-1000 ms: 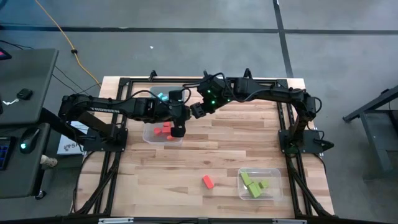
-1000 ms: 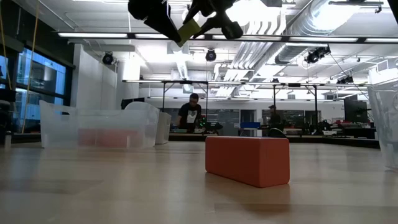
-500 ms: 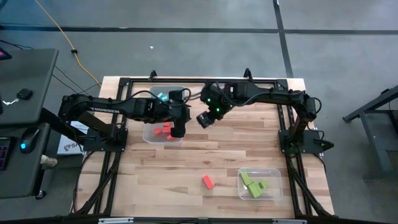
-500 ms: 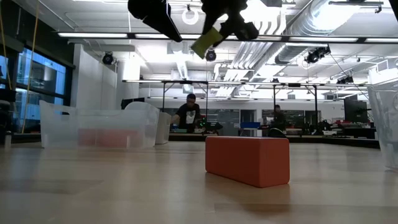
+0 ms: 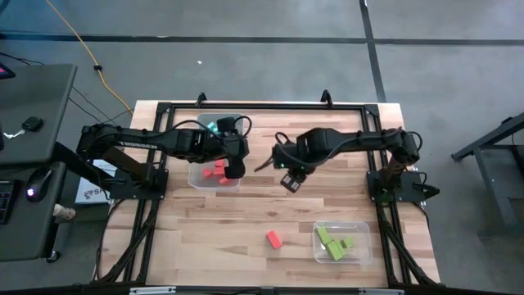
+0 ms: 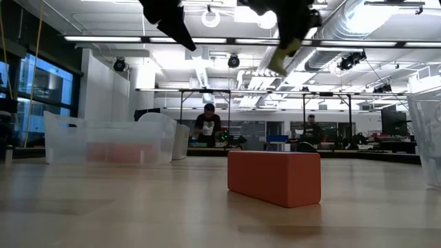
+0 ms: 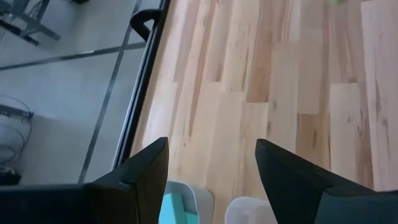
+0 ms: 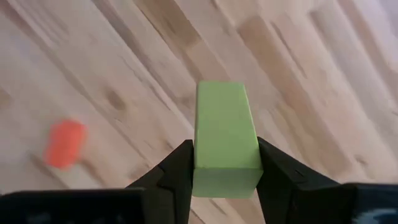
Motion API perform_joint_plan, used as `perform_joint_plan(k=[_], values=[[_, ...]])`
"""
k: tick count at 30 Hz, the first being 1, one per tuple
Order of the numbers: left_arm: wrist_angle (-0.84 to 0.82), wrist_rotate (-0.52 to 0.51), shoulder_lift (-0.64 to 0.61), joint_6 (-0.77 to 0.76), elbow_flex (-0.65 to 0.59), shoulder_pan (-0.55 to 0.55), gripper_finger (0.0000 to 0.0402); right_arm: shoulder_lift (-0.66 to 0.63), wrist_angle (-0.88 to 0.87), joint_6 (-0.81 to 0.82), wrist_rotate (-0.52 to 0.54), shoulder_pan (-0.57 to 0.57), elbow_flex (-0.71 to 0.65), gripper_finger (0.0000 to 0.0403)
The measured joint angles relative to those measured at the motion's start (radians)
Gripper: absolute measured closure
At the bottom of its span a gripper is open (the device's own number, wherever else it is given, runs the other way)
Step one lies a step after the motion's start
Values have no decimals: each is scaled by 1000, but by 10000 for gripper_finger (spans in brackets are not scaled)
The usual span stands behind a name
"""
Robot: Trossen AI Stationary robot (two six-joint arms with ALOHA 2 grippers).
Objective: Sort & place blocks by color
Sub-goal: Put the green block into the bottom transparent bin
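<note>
Since the earlier frames, the right pincer (image 5: pixel 291 182) has travelled from beside the left arm, near the far edge of the table (image 5: pixel 205 238), out over the table's middle, carrying a yellow-green block (image 8: pixel 224 137) with it; the left pincer (image 5: pixel 235 170) has remained above the red bin (image 5: pixel 214 174) and its fingers (image 7: pixel 140 180) now stand spread with nothing between them. Right pincer: pressed on the yellow-green block, one dark finger on each long side, the block held clear above the bare boards; in the low view it hangs tilted high above the table. Left pincer: over the red bin's right-hand part, toward the far left of the table. Red bin: a clear container holding red-orange blocks (image 5: pixel 215 171); a cyan block (image 5: pixel 212 127) shows just beyond it, toward the far edge. Loose red-orange block (image 5: pixel 273 239): lying flat on the table near the front edge, slightly right of centre, apart from every bin. Green bin (image 5: pixel 341 242): a clear container near the front right corner, just beside the loose red-orange block's right, holding several yellow-green blocks (image 5: pixel 332 244). Background, low view: two people (image 6: pixel 209 127) stand in the room well beyond the table.
</note>
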Motion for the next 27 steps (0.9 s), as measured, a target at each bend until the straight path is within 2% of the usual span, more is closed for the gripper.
perform_joint_plan(k=[4, 6, 11, 15, 18, 27], values=[[-9, 0, 0, -41, 0, 0, 188, 0, -104, 17, 52, 53, 0, 285], [-18, 0, 0, -64, 0, 0, 188, -2, -93, 24, 60, 84, -10, 285], [-54, 0, 0, -138, 0, 0, 188, -13, -103, 77, 34, 171, -128, 285], [-62, 0, 0, -187, 0, 0, 188, -32, -56, 129, -28, 245, -252, 285], [-62, 0, 0, -214, 0, 0, 188, -62, -12, 194, -74, 291, -333, 285], [-62, 8, 0, -268, 0, 0, 190, -220, 57, 485, -102, 442, -477, 285]])
